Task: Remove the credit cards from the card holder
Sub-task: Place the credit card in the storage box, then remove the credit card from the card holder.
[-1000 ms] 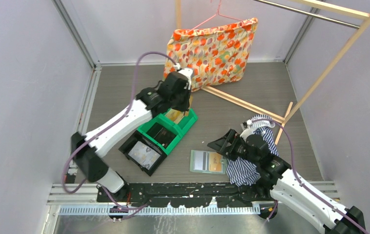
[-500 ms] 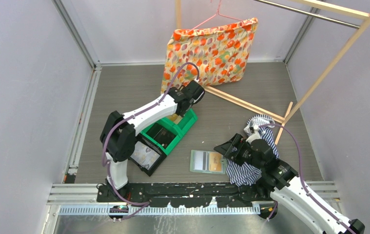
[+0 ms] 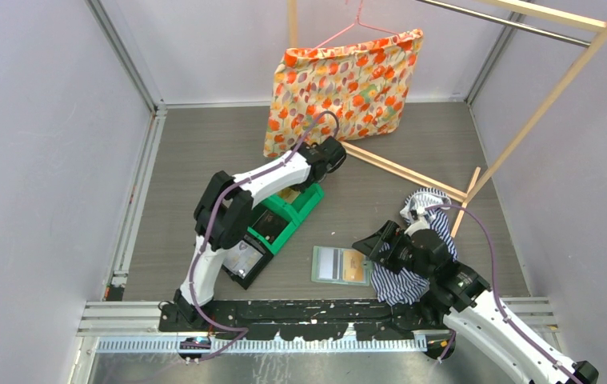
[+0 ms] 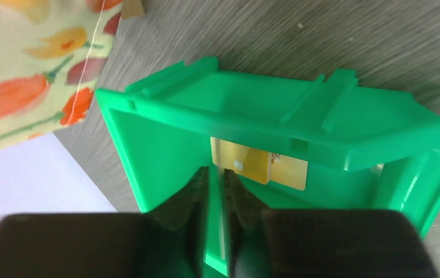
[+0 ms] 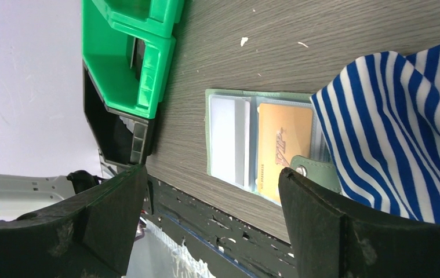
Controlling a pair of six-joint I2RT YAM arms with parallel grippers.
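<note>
left arm (image 3: 272, 172) stretched forward from a raised elbow; left gripper (image 4: 216, 174) pointing down, fingers pressed close together. right arm (image 3: 500, 328) folded low; right gripper (image 5: 211, 171) aimed inward, fingers spread wide, gripping nothing.

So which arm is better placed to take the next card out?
Right: the right gripper, open, hovers beside the open card holder, tan card showing. The left gripper is shut, away over the green bin.
</note>
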